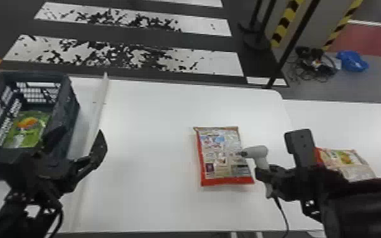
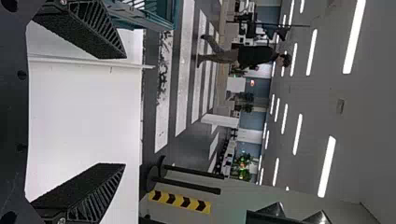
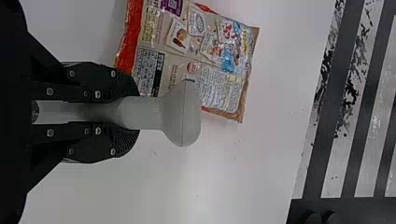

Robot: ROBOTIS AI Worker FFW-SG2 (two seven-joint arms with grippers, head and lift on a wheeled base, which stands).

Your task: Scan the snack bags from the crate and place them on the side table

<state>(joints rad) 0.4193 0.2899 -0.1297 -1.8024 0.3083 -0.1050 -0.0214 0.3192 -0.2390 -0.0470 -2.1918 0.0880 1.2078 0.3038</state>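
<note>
head view, landmark: red-edged bag (image 1: 223,158), flat on the white table (image 1: 145,152), printed panel up
head view, crate: (image 1: 68,110) well off to the left of red-edged bag; green bag (image 1: 27,129) inside
head view, side table: (image 1: 326,117) right of red-edged bag; second red-trimmed bag (image 1: 348,161) lying on it, partly behind the right arm
head view, left gripper: (image 1: 76,142) left of red-edged bag, by the crate's near side; fingers spread, nothing held
head view, right gripper: (image 1: 262,173) just right of red-edged bag, gripping scanner (image 1: 258,153); scanner head over the bag's right edge
head view, done: looks like one bag delivered, the one on the side table
head view, under way: red-edged bag, scan stage by the look of it; can't tell from here if the read went through
head view, left to do: finish this scan, shift red-edged bag right to side table, then the green bag gets the same; roughly a third along if it's three bags
left wrist view, left gripper: fingers wide apart, empty, ready for a bag
left wrist view, crate: close by one finger
right wrist view, right gripper: fingers closed round scanner handle, firm-looking hold
right wrist view, scanner: head overlapping red-edged bag's printed side
</note>
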